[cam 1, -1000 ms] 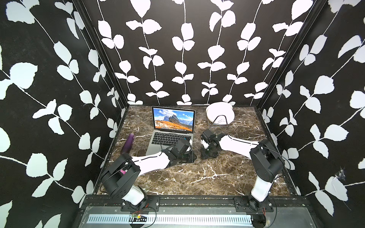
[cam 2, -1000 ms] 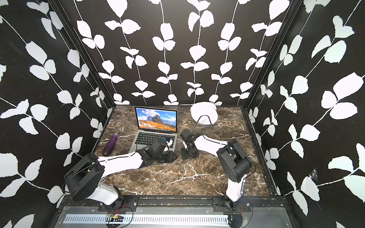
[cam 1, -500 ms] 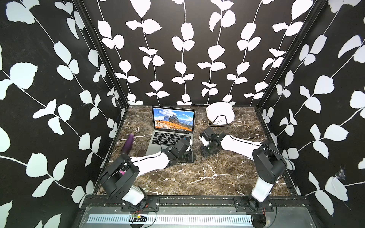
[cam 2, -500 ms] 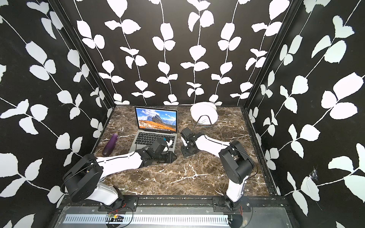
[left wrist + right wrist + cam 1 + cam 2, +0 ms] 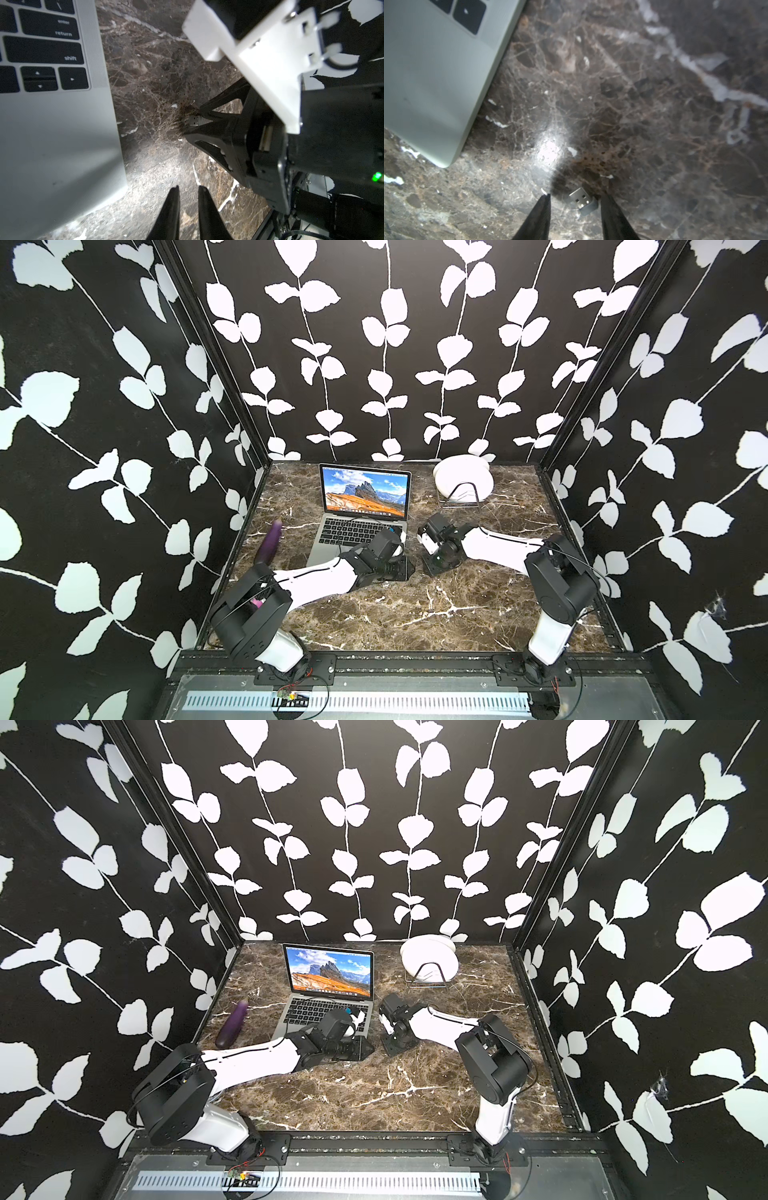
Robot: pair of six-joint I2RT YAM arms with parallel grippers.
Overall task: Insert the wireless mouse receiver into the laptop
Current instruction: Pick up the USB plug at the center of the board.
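The receiver (image 5: 581, 200), a tiny metal USB plug with a dark cap, lies flat on the marble to the right of the laptop (image 5: 361, 531). My right gripper (image 5: 575, 195) is open and straddles it: one finger is close to the cap and the other stands clear of the plug. In the left wrist view the receiver (image 5: 195, 121) shows between those black fingers, a short way from the laptop's (image 5: 52, 135) right edge. My left gripper (image 5: 188, 188) hovers low by the laptop's front right corner, open by a narrow gap, with nothing in it. I cannot make out the mouse itself.
A purple eggplant (image 5: 272, 541) lies left of the laptop. White plates (image 5: 463, 485) stand in a wire rack at the back right. The two grippers (image 5: 409, 570) (image 5: 430, 566) are close together in front of the laptop's right corner. Black leaf-patterned walls enclose the marble table.
The right gripper's jaws have narrowed a little around the receiver and the arm has shifted slightly. The left arm has not moved.
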